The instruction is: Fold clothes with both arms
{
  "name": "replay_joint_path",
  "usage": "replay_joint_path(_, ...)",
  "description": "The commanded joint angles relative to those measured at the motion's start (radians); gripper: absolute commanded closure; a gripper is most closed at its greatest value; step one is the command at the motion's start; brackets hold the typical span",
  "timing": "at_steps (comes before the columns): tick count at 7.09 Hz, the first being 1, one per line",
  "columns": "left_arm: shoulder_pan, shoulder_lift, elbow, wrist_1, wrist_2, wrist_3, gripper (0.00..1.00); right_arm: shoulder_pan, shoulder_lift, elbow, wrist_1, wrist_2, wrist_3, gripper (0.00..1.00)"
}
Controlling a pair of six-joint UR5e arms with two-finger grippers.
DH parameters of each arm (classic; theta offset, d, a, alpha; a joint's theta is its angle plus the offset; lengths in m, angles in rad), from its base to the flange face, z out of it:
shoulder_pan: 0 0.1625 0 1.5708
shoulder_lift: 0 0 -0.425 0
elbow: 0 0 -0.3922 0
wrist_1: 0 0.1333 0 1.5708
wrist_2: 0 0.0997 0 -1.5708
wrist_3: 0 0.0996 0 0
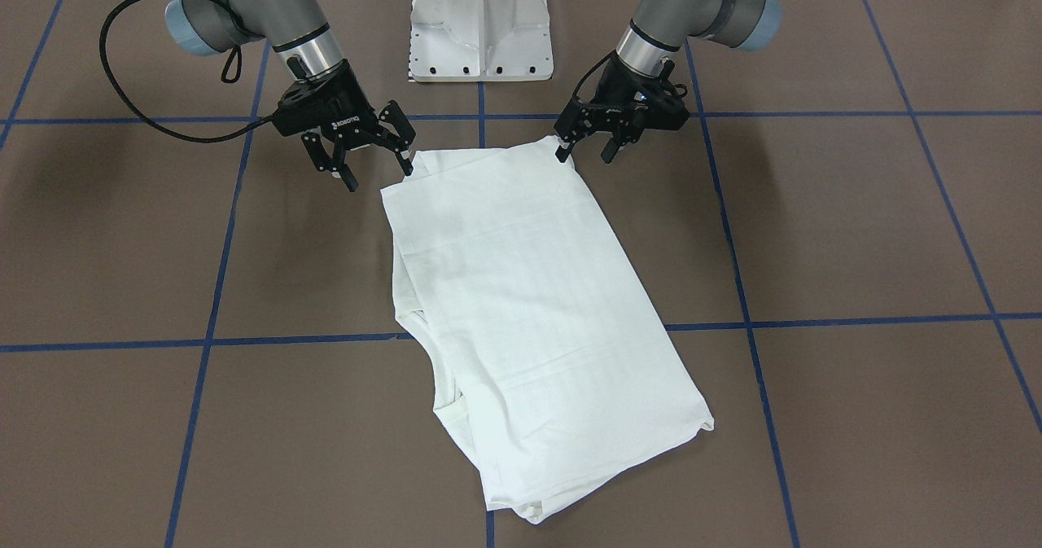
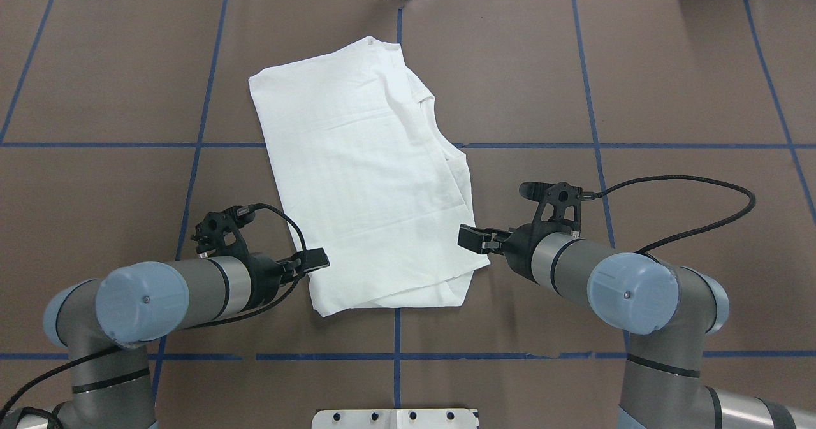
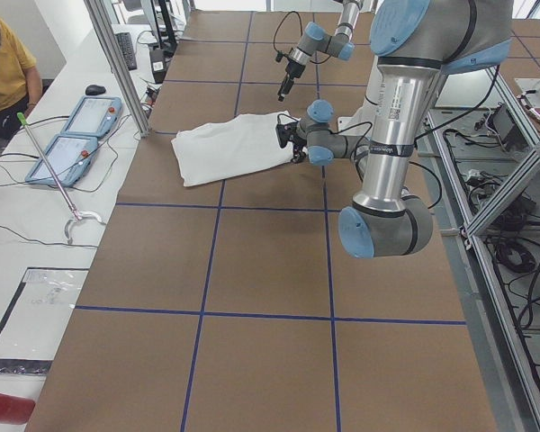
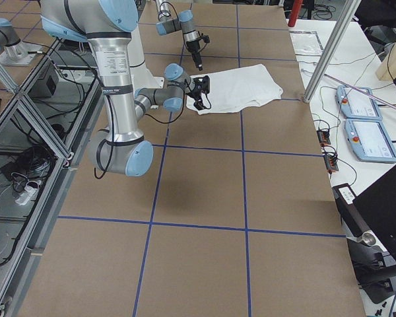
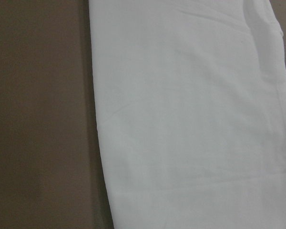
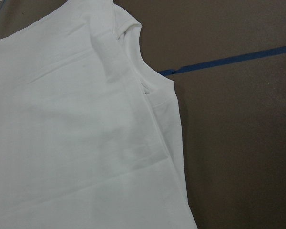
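Two wide-spread pincers: left gripper (image 1: 584,155) and right gripper (image 1: 379,178) hover at the near corners of a folded white shirt (image 1: 529,304) on a brown table (image 1: 855,230).

One camera looks steeply down across the surface (image 1: 855,230) toward the white pedestal (image 1: 480,27); another, behind the pedestal, looks forward and down. Two side cameras view along the surface from either end, farther off. Both wrist cameras sit close above the shirt (image 5: 190,119), which every view shares.
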Motion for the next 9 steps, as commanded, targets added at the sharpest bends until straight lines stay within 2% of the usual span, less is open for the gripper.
replay_joint_path(1, 0.057, -0.027, 0.03, 0.0, 0.015, -0.049, 0.08, 0.0, 0.002, -0.003, 0.001, -0.002, 0.005, 0.0)
replay_joint_path(4, 0.061, -0.041, 0.052, 0.0, 0.021, -0.049, 0.14, 0.0, 0.002, -0.003, 0.001, -0.003, 0.005, 0.0)
replay_joint_path(5, 0.06, -0.042, 0.055, 0.0, 0.021, -0.049, 0.25, 0.0, 0.002, -0.003, 0.001, -0.003, 0.005, 0.0)
replay_joint_path(6, 0.06, -0.048, 0.055, 0.0, 0.021, -0.05, 0.46, 0.0, 0.0, -0.003, 0.001, -0.003, 0.005, 0.0)
replay_joint_path(7, 0.061, -0.048, 0.056, 0.0, 0.021, -0.049, 0.53, 0.0, 0.0, -0.007, 0.001, -0.003, 0.005, 0.0)
replay_joint_path(9, 0.067, -0.05, 0.055, 0.0, 0.021, -0.049, 0.56, 0.0, 0.002, -0.009, 0.002, -0.003, 0.005, 0.0)
